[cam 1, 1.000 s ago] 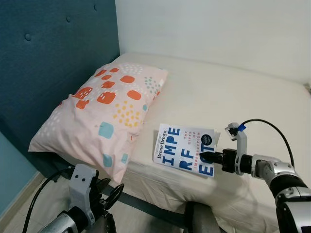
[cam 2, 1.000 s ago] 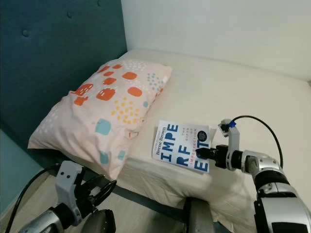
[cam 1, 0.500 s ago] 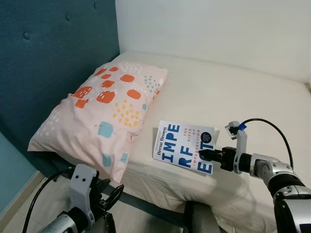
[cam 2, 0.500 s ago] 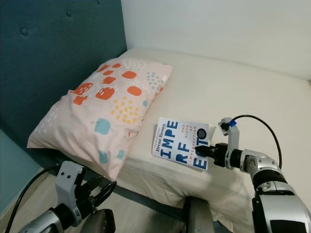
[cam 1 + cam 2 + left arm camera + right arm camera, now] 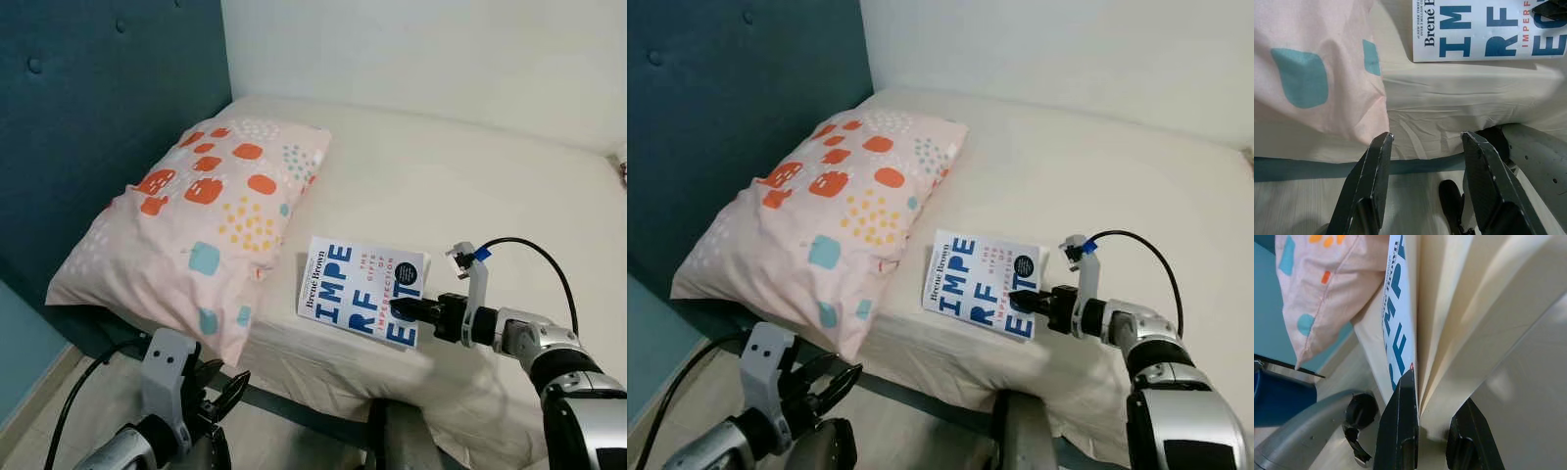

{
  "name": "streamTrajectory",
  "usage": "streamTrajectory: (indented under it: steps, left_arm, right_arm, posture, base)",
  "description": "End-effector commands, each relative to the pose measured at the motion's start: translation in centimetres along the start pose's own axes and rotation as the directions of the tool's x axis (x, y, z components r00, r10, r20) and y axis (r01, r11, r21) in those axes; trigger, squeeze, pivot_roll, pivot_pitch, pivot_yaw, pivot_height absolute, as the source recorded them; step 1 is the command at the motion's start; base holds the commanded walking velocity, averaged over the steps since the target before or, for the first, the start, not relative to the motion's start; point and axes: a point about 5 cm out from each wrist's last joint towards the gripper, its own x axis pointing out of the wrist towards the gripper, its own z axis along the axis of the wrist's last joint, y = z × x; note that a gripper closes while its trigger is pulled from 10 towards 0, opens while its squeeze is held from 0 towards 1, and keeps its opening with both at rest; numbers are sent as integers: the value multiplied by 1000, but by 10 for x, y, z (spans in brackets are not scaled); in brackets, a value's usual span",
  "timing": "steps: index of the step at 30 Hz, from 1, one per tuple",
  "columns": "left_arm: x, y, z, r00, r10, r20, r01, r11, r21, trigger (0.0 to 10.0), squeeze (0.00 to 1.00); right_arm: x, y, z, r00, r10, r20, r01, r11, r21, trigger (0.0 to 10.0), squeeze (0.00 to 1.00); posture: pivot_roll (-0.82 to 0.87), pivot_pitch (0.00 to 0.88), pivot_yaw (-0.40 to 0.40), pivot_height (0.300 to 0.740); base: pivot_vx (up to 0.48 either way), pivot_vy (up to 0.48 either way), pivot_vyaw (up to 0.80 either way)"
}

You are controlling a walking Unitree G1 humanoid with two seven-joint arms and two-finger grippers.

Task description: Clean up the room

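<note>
1. I confirm the target: the book [image 5: 362,291] lies cover-up on the bed [image 5: 460,186], just beside the patterned pillow [image 5: 196,225] and near the mattress edge closest to me.
2. My right gripper [image 5: 407,309] is at the book's near right corner. In the right wrist view, one finger [image 5: 1400,431] lies over the cover and the other sits under the edge, against the sheet. The gap is narrow, but I cannot tell whether the jaws clamp the book yet.
3. My left gripper [image 5: 1425,186] hangs idle below the mattress edge, its fingers spread wide and empty.
4. To grasp well, I judge the lower finger should slide further under the book before closing, so the grip catches all the pages and not the cover alone.
5. I would close firmly and lift slowly, as a corner hold may let the book sag or fan open.
</note>
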Motion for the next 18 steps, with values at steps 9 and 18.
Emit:
streamTrajectory:
  steps: [9,18]
  left_arm:
    - [-9,1,5,1000,-6,-13,6,1000,5,10000,0]
    - [-14,-3,17,998,-54,14,54,998,-15,10000,0]
  right_arm:
    - [12,5,-7,1000,12,10,-13,997,76,10000,0]
    - [17,9,-18,999,41,-3,-40,990,133,10000,0]
  posture:
    - [201,340,-59,529]
    - [228,353,-61,529]
  base:
    - [0,0,0]
    - [0,0,0]
